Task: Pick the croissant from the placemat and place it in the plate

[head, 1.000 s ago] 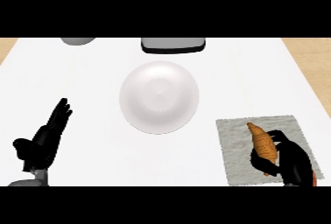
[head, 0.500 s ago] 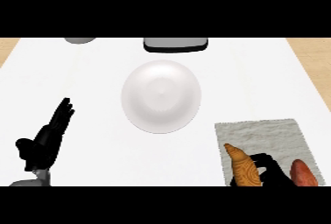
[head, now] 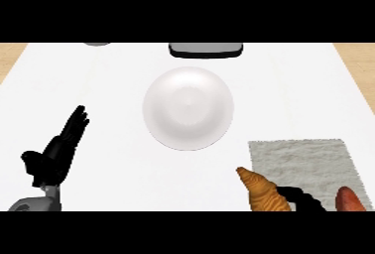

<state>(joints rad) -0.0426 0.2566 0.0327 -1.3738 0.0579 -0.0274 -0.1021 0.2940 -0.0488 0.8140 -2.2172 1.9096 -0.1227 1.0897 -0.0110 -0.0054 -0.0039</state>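
The golden-brown croissant (head: 262, 192) shows at the bottom edge of the head view, its pointed end just past the placemat's left edge. My right hand (head: 299, 196) is curled round its lower right side; the croissant's other end runs off the bottom edge. The grey textured placemat (head: 300, 158) lies at the right with a reddish object lying on its near right part. The white plate (head: 189, 106) sits in the middle of the counter, to the upper left of the croissant, with nothing on it. My left hand (head: 62, 149) rests open at the left, fingers up.
A dark grey tray-like object (head: 205, 49) stands at the counter's far edge behind the plate. A small grey object (head: 96, 43) peeks in at the far left. Wooden floor shows past both side edges of the white counter.
My right hand has closed round the croissant and raised it off the placemat; it now looks larger and sits lower left in the view. The left hand has stayed still.
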